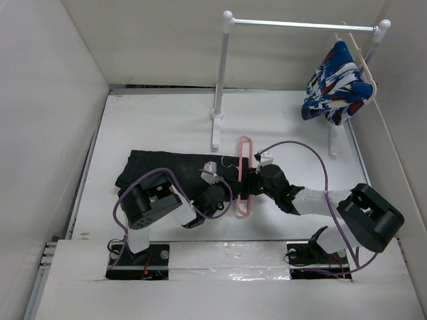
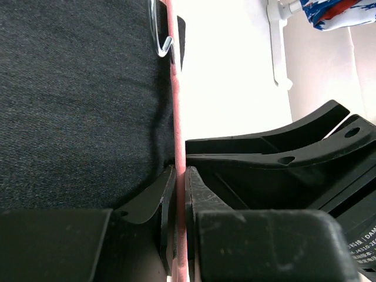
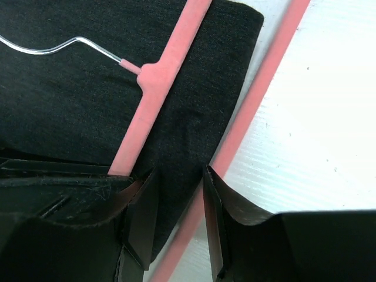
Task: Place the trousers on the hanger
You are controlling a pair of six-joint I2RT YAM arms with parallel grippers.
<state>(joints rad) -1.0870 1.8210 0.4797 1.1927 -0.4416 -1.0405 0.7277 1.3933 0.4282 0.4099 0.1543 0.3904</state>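
The black trousers (image 1: 167,167) lie folded flat on the white table, their right end reaching into the pink hanger (image 1: 245,150). My left gripper (image 1: 230,195) is shut on one pink bar of the hanger (image 2: 178,117), with the trousers (image 2: 76,88) to its left and the metal hook (image 2: 160,35) ahead. My right gripper (image 1: 253,183) is open. In the right wrist view my gripper (image 3: 179,170) straddles the trousers' edge (image 3: 188,117) and the hanger's other bar (image 3: 264,76). The bar with the hook neck (image 3: 155,76) lies on top of the cloth.
A white clothes rack (image 1: 220,87) stands at the back of the table. A blue, white and red patterned garment (image 1: 337,87) hangs from its right end on a cream hanger (image 1: 365,63). White walls enclose the table left, right and behind.
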